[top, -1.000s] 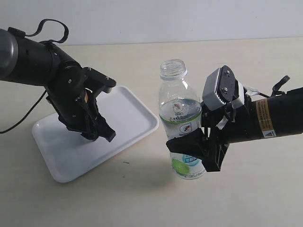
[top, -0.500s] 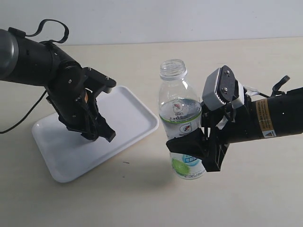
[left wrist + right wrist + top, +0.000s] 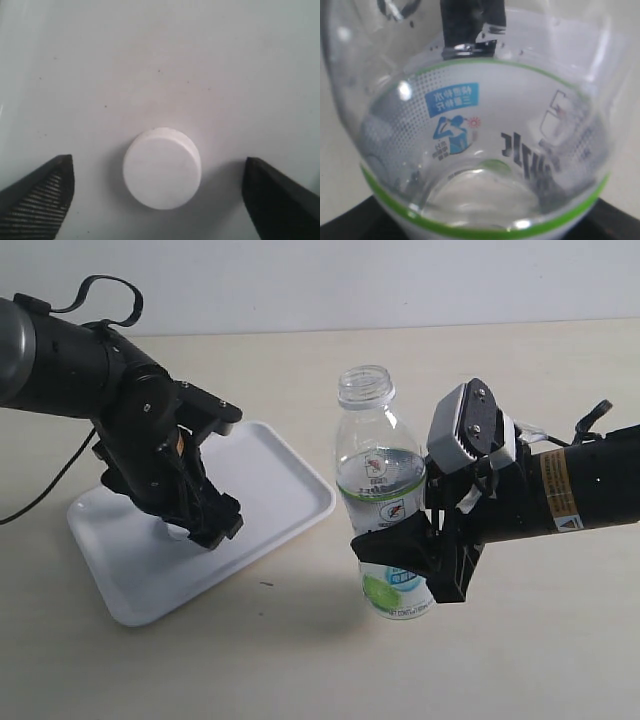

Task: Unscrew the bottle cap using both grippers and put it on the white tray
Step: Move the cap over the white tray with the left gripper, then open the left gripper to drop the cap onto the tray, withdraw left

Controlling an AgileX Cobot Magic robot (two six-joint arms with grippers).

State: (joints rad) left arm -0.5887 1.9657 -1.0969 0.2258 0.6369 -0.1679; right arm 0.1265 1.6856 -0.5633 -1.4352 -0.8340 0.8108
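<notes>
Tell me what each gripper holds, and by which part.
Right gripper grips the bottle by its lower body. Left gripper holds nothing; the bottle cap lies free on the white tray.

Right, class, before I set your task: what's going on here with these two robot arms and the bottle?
The right gripper clamps its fingers around the lower part of the small clear plastic bottle with a green-and-white label, holding it upright, its neck uncapped. The left gripper hangs over the flat white plastic tray with its fingers wide open. The small round white plastic cap lies flat on the tray between them, touching neither. So the cap is off and set down.
</notes>
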